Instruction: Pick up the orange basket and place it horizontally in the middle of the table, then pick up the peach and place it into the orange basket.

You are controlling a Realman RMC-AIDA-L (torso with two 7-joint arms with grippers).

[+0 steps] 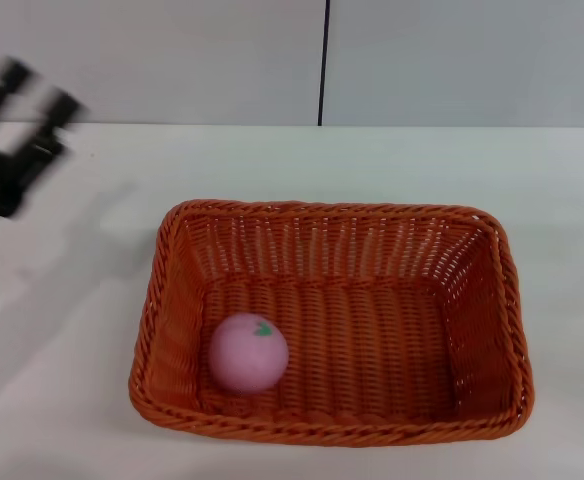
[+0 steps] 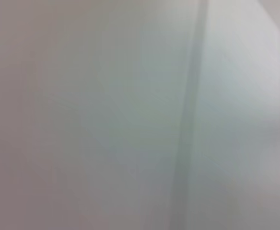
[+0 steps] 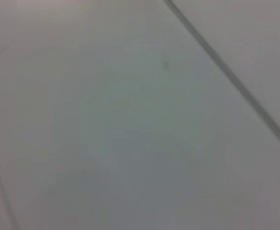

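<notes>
With the peach (image 1: pixel 247 352) already lying on the floor of the orange basket (image 1: pixel 472 300), toward its near-left corner, both placements named in the task look done, and the work seems to be at its closing step. The basket sits long side across the white desk (image 1: pixel 392 165), roughly central in the head view. The left pincer (image 1: pixel 17 115) hangs raised at the far left edge of the scene, well apart from the basket and blurred; whether its fingers are spread or pressed together cannot be told, though nothing shows between them. The right arm does not appear in the head view, and both wrist cameras show only pale blank surface crossed by a dark seam. What remains, by this reading, is for the left arm to park clear of the basket without disturbing it.
</notes>
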